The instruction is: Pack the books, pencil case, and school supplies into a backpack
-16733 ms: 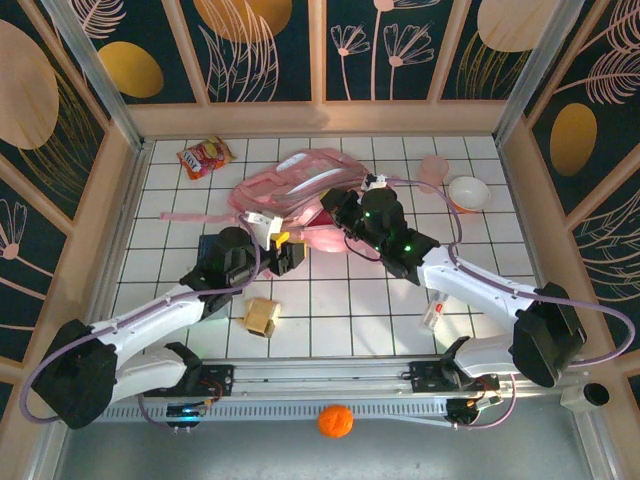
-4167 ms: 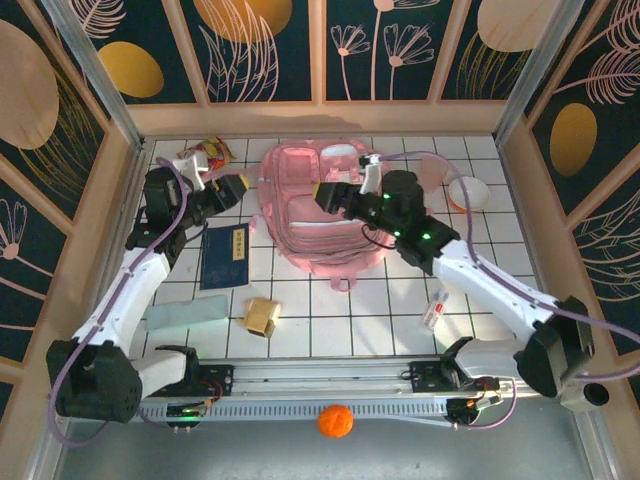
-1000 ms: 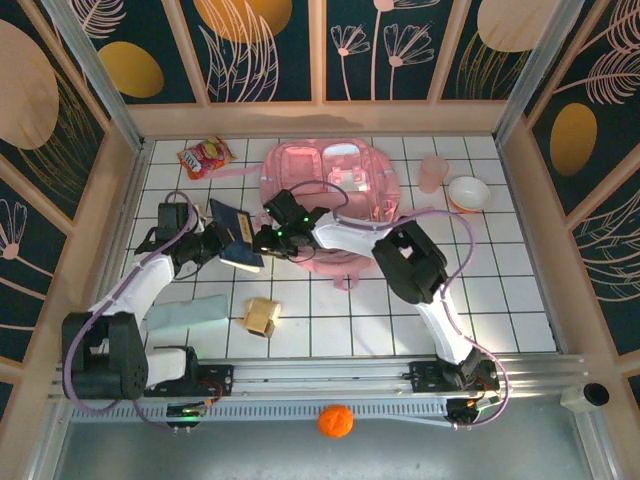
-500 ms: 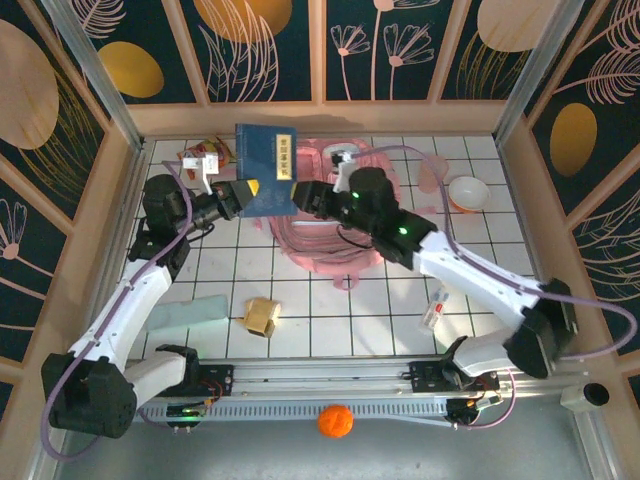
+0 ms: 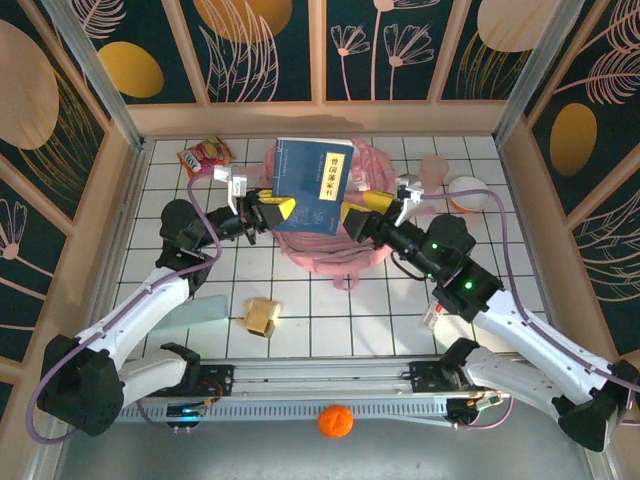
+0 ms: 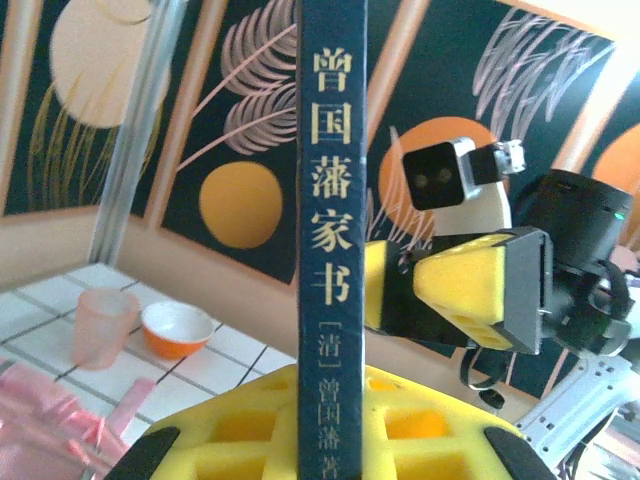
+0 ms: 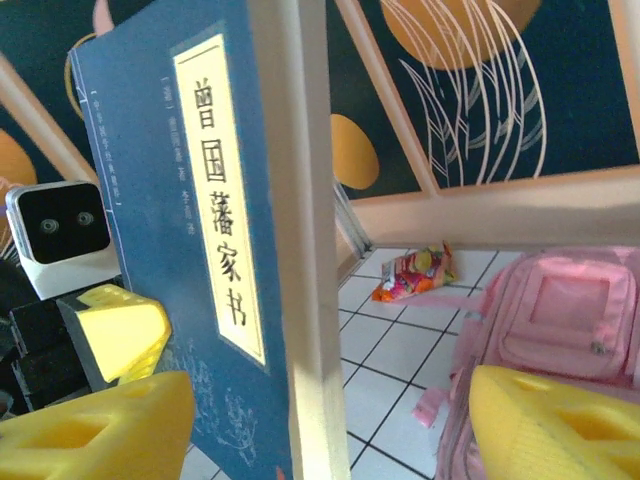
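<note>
Left claw (image 5: pixel 272 208) is clamped on the book (image 5: pixel 312 185), holding it upright above the backpack (image 5: pixel 330 258); right claw (image 5: pixel 366 212) straddles its far edge, jaws apart. It should probably grip firmly before the left releases, so the book cannot tip or drop

One book (image 5: pixel 313 185), one backpack (image 5: pixel 325 250), one pencil case (image 5: pixel 213 308), one snack bag (image 5: pixel 205 155), one cup (image 5: pixel 435 166), one bowl (image 5: pixel 468 190).

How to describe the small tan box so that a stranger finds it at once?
Find the big pink backpack on the white tiled table. Toward the near edge and slightly left lies a small boxy object. It is tan-yellow and chunky, unlike the flat mint pouch to its left.
</note>
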Controlling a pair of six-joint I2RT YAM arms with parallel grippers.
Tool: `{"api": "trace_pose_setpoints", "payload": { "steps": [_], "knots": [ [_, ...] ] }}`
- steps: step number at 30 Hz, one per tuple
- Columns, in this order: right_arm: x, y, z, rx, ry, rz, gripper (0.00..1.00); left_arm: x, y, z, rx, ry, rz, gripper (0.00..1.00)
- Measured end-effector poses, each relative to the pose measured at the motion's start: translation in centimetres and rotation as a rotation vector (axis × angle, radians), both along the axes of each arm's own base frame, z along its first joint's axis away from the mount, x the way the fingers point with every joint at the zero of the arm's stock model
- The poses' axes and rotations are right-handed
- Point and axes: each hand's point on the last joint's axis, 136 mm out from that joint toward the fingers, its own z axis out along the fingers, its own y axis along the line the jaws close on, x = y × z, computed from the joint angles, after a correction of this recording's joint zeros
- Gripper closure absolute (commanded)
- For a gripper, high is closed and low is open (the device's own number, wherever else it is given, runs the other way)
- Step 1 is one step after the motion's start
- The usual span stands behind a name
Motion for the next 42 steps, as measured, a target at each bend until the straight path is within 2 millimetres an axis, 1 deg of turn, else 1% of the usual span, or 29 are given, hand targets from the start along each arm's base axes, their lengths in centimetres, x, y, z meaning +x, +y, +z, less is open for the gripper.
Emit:
{"api": "trace_pose_setpoints", "payload": {
  "steps": [2, 6, 9, 12, 14, 15, 16, 18, 19, 20, 21, 22, 23, 24, 28, 29, 31, 33, 36, 37, 39, 40, 42],
  "knots": [
    [-0.7, 0.4, 0.3, -0.013, -0.034, 0.053, 0.2, -0.6, -0.2, 0.5, -0.009, -0.041, -0.015, 1.0],
    [-2.0, 1.8, 0.7, -0.021, -0.087, 0.175, 0.17, -1.7, -0.6, 1.2, -0.021, -0.092, -0.052, 1.0],
    [-2.1, 2.8, 0.3, -0.029, -0.096, 0.236, 0.16, -2.5, -1.0, 1.8, -0.041, -0.128, -0.082, 1.0],
    [-2.2, 3.6, -0.2, -0.03, -0.098, 0.313, 0.17, -3.1, -1.4, 2.0, -0.05, -0.142, -0.115, 1.0],
    [-2.6, 4.1, 0.0, -0.014, -0.102, 0.379, 0.21, -3.1, -1.7, 1.8, -0.052, -0.138, -0.123, 1.0],
    [-2.9, 4.2, 0.1, -0.006, -0.108, 0.406, 0.25, -3.0, -1.7, 1.8, -0.053, -0.135, -0.125, 1.0],
    [-3.3, 4.2, 0.2, 0.005, -0.116, 0.433, 0.33, -3.0, -1.8, 1.8, -0.054, -0.133, -0.122, 1.0],
    [-4.0, 3.9, 0.4, 0.021, -0.141, 0.461, 0.59, -2.8, -1.7, 1.9, -0.059, -0.132, -0.111, 0.97],
    [-4.3, 3.6, 0.5, 0.026, -0.157, 0.463, 0.76, -2.6, -1.7, 1.9, -0.063, -0.13, -0.102, 0.95],
    [-4.6, 3.2, 0.5, 0.028, -0.169, 0.46, 0.96, -2.5, -1.7, 1.9, -0.063, -0.128, -0.099, 0.91],
    [-4.8, 2.9, 0.4, 0.029, -0.177, 0.454, 1.0, -2.5, -1.7, 1.9, -0.062, -0.124, -0.097, 0.89],
    [-4.9, 2.5, 0.5, 0.027, -0.187, 0.442, 1.0, -2.5, -1.7, 1.8, -0.061, -0.121, -0.097, 0.83],
    [-4.8, 2.3, 0.4, 0.019, -0.19, 0.427, 1.0, -2.6, -1.9, 1.8, -0.06, -0.123, -0.097, 0.73],
    [-4.8, 2.1, 0.3, 0.008, -0.192, 0.413, 1.0, -2.5, -1.9, 1.7, -0.055, -0.126, -0.091, 0.66],
    [-4.6, 1.0, -0.5, -0.082, -0.228, 0.34, 1.0, -1.2, -2.1, 0.8, 0.03, -0.131, -0.023, 0.4],
    [-4.5, 0.8, -0.7, -0.113, -0.236, 0.324, 1.0, -0.9, -2.1, 0.6, 0.064, -0.147, -0.002, 0.35],
    [-4.1, 0.3, -1.2, -0.19, -0.251, 0.284, 1.0, -0.2, -2.1, 0.5, 0.138, -0.196, 0.046, 0.3],
    [-3.3, -0.2, -2.0, -0.289, -0.262, 0.236, 1.0, 0.4, -2.0, 0.3, 0.218, -0.255, 0.088, 0.27],
    [-1.4, -0.9, -4.4, -0.496, -0.245, 0.16, 1.0, 1.1, -1.7, -0.2, 0.352, -0.356, 0.131, 0.26],
    [-0.7, -1.1, -5.5, -0.572, -0.235, 0.141, 1.0, 1.2, -1.6, -0.7, 0.398, -0.386, 0.139, 0.24],
    [0.1, -1.2, -7.4, -0.7, -0.224, 0.123, 1.0, 1.7, -1.1, -2.2, 0.488, -0.416, 0.159, 0.23],
    [0.4, -1.3, -8.4, -0.764, -0.225, 0.124, 1.0, 2.0, -0.7, -3.4, 0.54, -0.421, 0.166, 0.22],
    [0.5, -1.5, -10.6, -0.884, -0.211, 0.141, 1.0, 2.1, -0.5, -4.8, 0.604, -0.445, 0.159, 0.2]
  ]
}}
